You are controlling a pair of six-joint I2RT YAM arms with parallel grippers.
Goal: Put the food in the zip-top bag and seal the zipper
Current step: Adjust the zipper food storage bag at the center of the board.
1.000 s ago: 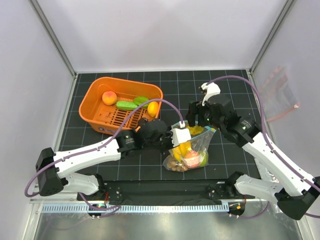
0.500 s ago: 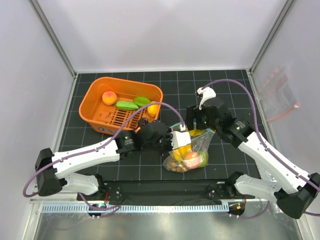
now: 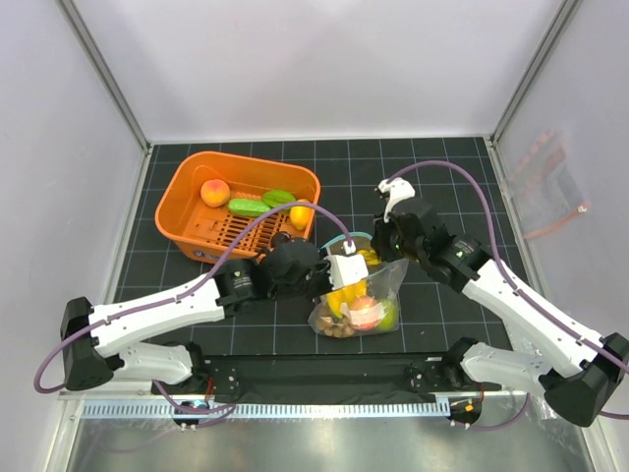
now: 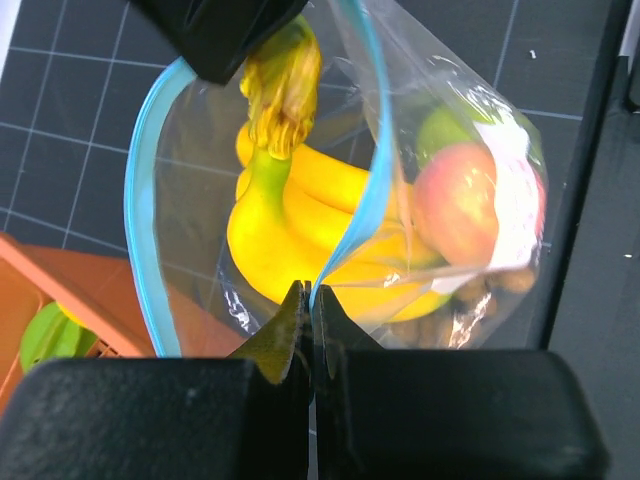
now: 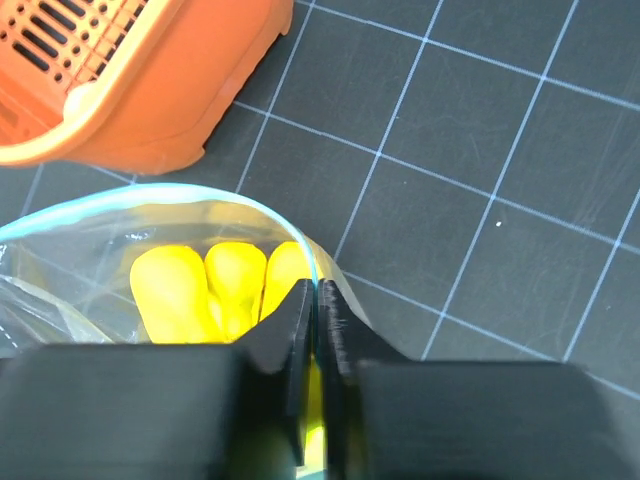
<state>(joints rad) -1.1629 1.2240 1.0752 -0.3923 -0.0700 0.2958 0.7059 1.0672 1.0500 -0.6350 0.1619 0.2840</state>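
The clear zip-top bag [image 3: 369,300] stands mouth-up at the table's middle, holding a yellow banana [image 4: 300,220], a peach [image 4: 460,200], a green piece [image 4: 440,130] and brown balls [image 3: 335,329]. Its teal zipper [image 4: 148,210] gapes in a wide loop. My left gripper [image 4: 312,300] is shut on the zipper's near rim. My right gripper [image 5: 315,295] is shut on the far rim of the zipper [image 5: 190,195], above the banana [image 5: 200,285]. In the top view the left gripper [image 3: 346,264] and right gripper [image 3: 378,244] sit close together over the bag mouth.
An orange slotted basket [image 3: 182,182] at the back left holds a peach [image 3: 215,192], two green pieces [image 3: 249,207] and a lemon [image 3: 300,213]; its corner shows in the right wrist view [image 5: 150,90]. A clear bag with a pink-red strip [image 3: 550,187] hangs at the right wall.
My right gripper came down and left to the bag mouth and shut on the far zipper rim. The bag and my left gripper shifted slightly left.
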